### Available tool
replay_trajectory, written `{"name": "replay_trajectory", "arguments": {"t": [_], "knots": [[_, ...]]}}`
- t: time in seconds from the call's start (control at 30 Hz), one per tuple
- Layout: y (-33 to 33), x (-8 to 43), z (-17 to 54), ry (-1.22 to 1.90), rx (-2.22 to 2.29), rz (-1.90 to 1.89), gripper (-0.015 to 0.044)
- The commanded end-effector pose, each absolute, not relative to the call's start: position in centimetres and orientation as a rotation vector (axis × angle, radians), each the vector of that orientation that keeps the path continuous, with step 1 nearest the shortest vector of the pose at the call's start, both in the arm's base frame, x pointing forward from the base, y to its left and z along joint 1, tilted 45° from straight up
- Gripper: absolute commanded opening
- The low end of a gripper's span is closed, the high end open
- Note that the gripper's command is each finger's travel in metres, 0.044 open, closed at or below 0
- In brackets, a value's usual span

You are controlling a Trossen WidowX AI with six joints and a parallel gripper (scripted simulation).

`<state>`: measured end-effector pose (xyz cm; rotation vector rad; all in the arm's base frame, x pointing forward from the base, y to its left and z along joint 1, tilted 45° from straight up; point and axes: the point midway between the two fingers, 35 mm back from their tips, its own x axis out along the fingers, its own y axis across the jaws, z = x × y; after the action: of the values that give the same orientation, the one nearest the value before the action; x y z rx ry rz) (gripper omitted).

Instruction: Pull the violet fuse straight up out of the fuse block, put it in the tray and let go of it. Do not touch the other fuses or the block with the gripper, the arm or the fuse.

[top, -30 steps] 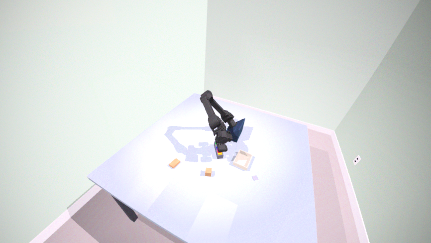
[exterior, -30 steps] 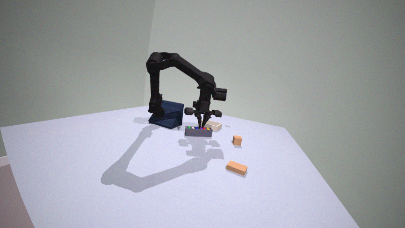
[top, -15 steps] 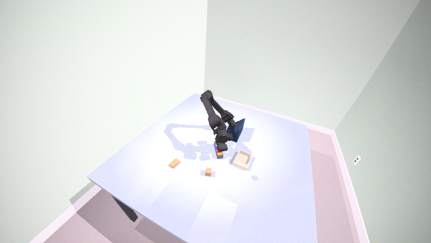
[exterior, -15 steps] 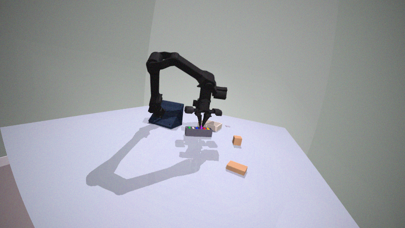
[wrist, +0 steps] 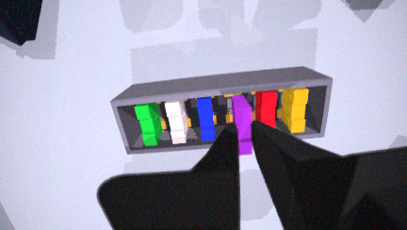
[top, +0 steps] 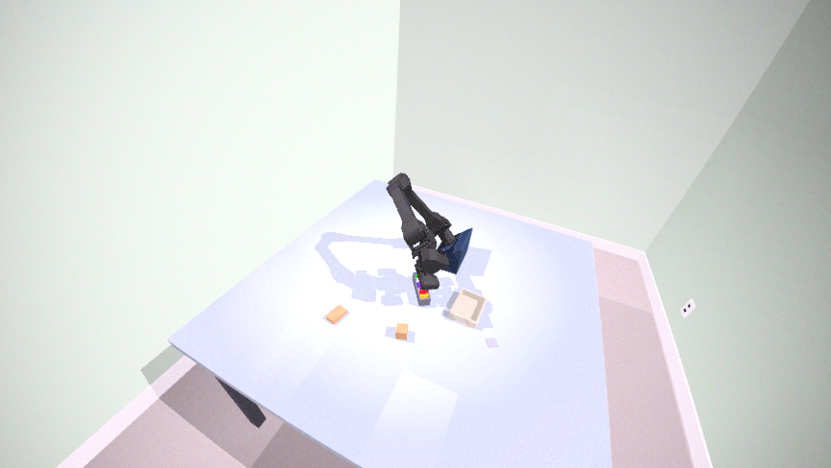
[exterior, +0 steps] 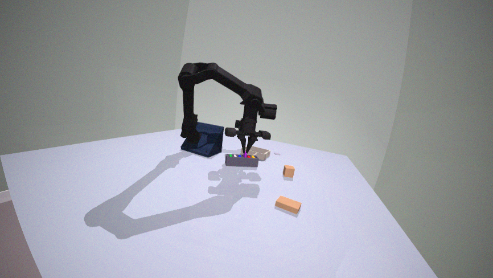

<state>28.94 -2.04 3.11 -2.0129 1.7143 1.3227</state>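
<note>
The violet fuse (exterior: 245,154) (wrist: 242,111) is between the fingertips of my gripper (exterior: 245,152) (wrist: 242,128), which is shut on it. The fuse stands higher than its neighbours. Its top is above the rim of the grey fuse block (top: 424,301) (exterior: 241,162) (wrist: 212,81); I cannot tell whether its lower end is clear of the slot. The green fuse (wrist: 149,124), white fuse (wrist: 176,123), blue fuse (wrist: 205,119), red fuse (wrist: 266,108) and yellow fuse (wrist: 295,110) sit in the block. The beige tray (top: 464,307) (exterior: 264,156) lies beside the block and holds nothing that I can see.
The blue fuse and red fuse stand close on either side of the fingertips. An orange cube (top: 401,332) (exterior: 288,171) and a flat orange block (top: 336,314) (exterior: 288,204) lie on the table. A small pale square (top: 491,342) lies past the tray. The dark blue wedge (top: 458,253) (exterior: 206,138) stands by the arm's base.
</note>
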Motion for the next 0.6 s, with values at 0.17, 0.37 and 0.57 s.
{"name": "replay_trajectory", "arguments": {"t": [0.17, 0.37, 0.57], "knots": [[-1.66, 28.98, 3.49, 1.714, -2.008, 1.320, 0.0000], [-1.46, 28.99, 3.70, 1.714, -2.008, 1.320, 0.0000], [-1.25, 29.00, 3.92, 1.714, -2.009, 1.320, 0.0000]]}}
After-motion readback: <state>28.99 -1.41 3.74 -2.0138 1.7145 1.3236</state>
